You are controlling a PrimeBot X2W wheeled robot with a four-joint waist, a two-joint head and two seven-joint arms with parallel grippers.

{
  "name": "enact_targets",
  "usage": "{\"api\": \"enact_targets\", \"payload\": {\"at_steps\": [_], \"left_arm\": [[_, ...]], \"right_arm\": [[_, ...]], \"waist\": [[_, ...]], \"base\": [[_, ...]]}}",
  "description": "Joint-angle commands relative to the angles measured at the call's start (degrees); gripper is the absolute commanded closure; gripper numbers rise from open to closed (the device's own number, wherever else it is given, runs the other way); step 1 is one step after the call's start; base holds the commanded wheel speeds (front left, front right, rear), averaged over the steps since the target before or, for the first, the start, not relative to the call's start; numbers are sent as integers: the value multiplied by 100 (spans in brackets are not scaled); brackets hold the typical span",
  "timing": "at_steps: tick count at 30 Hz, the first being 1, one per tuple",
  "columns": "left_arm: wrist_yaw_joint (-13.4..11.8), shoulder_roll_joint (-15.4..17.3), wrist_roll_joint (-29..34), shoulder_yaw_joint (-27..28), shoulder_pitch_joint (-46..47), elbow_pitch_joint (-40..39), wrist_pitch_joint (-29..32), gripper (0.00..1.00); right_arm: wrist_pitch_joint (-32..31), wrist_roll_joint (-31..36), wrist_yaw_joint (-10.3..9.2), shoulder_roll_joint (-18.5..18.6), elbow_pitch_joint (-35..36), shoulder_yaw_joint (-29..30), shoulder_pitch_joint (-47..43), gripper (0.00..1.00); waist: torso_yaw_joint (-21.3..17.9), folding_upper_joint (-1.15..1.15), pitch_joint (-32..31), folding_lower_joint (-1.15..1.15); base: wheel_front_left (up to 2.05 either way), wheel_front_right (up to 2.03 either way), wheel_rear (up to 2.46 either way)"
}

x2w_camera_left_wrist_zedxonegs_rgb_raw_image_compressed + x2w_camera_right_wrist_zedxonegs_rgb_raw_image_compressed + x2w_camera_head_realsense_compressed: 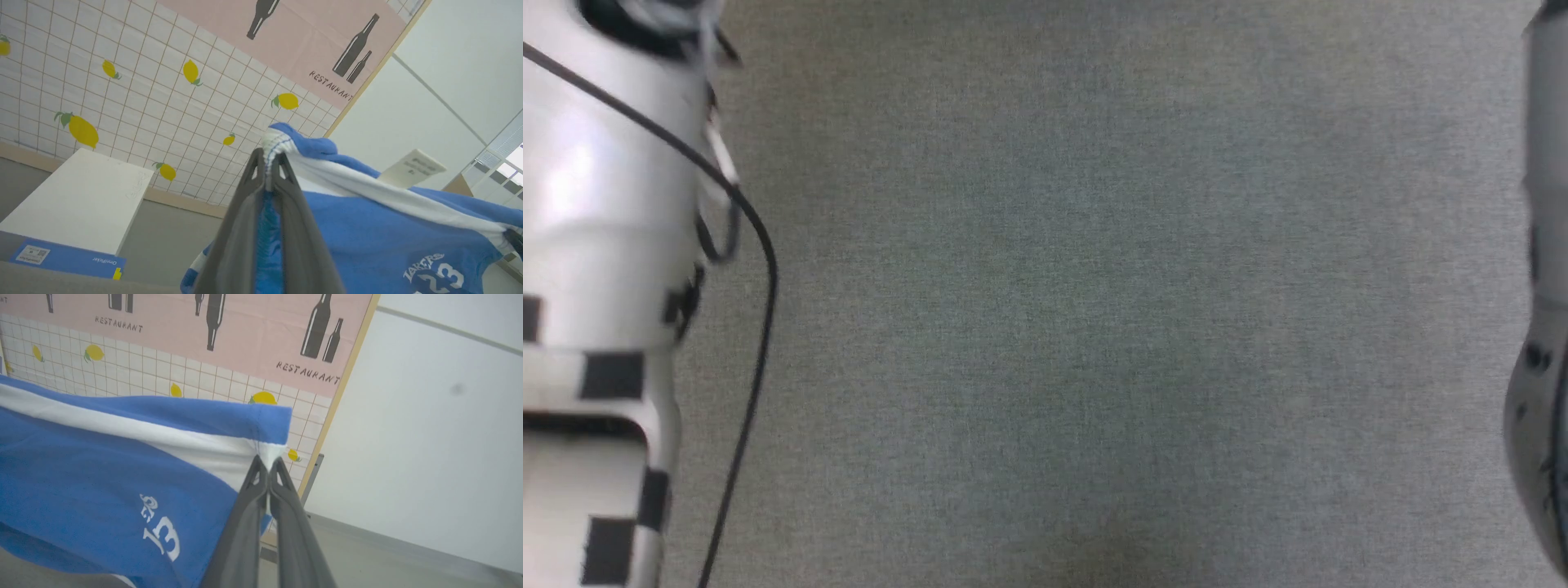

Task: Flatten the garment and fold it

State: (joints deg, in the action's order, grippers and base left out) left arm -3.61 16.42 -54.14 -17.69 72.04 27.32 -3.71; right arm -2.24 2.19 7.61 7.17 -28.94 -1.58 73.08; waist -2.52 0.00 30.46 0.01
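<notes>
The shorts (367, 241) are held up in the air, stretched between the 2 grippers. The left gripper (269, 163) is pressed together on the white-striped edge at 1 end. The right gripper (268, 462) is pinched shut on the same stripe at the other corner. The fabric is judged thin, light and limp, since it sags between the holds. It is best gripped at corners and hems, kept taut, and lowered slowly onto the grey surface (1094, 327). A white tag (410, 168) sticks up from the edge
</notes>
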Motion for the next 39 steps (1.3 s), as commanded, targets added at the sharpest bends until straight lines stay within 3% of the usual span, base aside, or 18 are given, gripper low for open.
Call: {"api": "enact_targets", "payload": {"at_steps": [1, 6, 12, 25, 33, 39], "left_arm": [[83, 77, 147, -101, -332, 70, -32, 100], [211, 93, 254, -423, -1343, 104, -114, 100], [135, 132, 289, -715, -2720, -123, -178, 100], [-561, 440, 303, -1235, -5406, -1390, 55, 100], [-1093, 742, 274, -1480, -6702, -2341, 347, 100], [-1424, 862, 241, -1572, -7322, -2794, 463, 100]], "right_arm": [[108, -125, -12, -7, -47, -29, -324, 100], [257, -599, -12, 13, 144, -39, -1374, 100], [-22, -1010, -12, 91, 957, -10, -3089, 100], [-1210, -1043, -12, -161, 2733, 184, -6369, 100], [-1946, -897, -12, -134, 3718, 278, -7838, 100], [-2249, -891, -12, -168, 4099, 423, -8440, 100]], "waist": [[13, 0, 7, -1], [33, 0, -265, -1], [59, 0, -706, -1], [-19, 0, -1558, -1], [18, 0, -1865, -1], [50, 0, -1946, -1]], "base": [[0, 0, 0], [0, 0, 0], [0, 0, 0], [0, 0, 0], [0, 0, 0], [0, 0, 0]]}}
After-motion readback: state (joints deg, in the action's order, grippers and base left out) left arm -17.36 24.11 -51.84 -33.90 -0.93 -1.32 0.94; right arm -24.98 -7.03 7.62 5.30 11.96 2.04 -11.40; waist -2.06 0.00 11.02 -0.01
